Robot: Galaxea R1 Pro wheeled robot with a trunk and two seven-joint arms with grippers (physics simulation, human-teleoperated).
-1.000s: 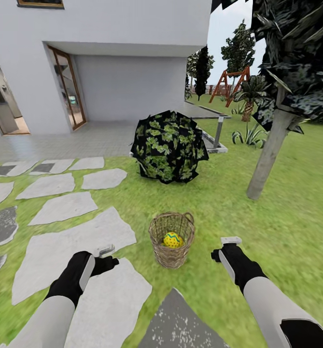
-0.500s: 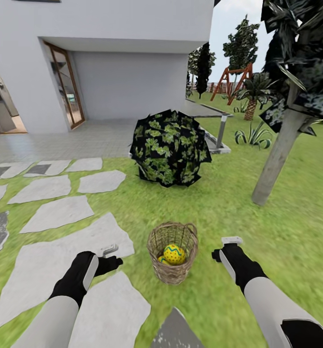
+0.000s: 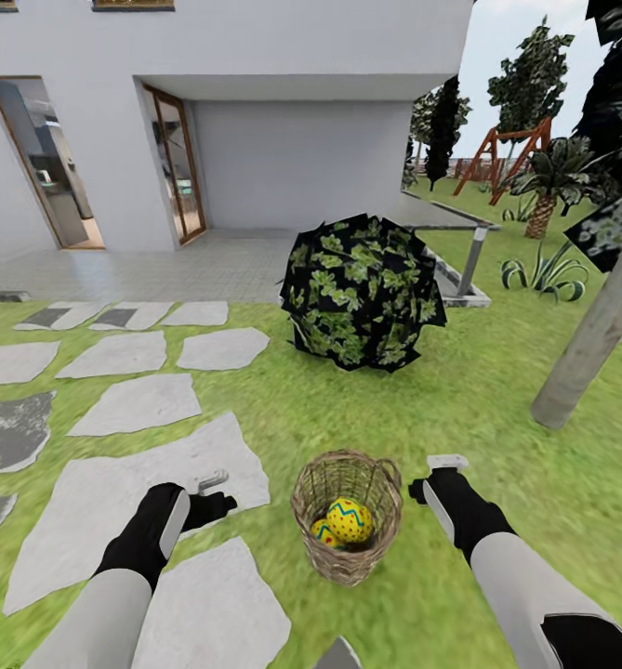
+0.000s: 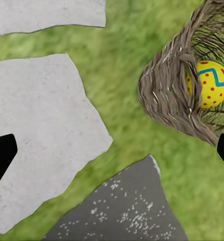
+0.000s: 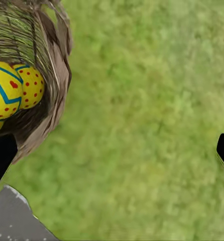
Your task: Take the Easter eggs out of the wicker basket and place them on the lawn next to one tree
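On the lawn (image 3: 255, 409), wicker basket (image 3: 346, 520) holding eggs (image 3: 350, 519); right wrist view reveals three; both fingers spread, empty.

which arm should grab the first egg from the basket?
Right, probably. The right gripper hangs open just beside the basket rim, nearer than the left gripper, which sits over a paving slab. Eggs lie inside, and the tree is on the right.

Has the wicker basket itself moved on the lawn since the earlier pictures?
No. The wicker basket keeps its place relative to the paving slab and the bush; the whole head view shifted together, so the camera moved, not the basket.
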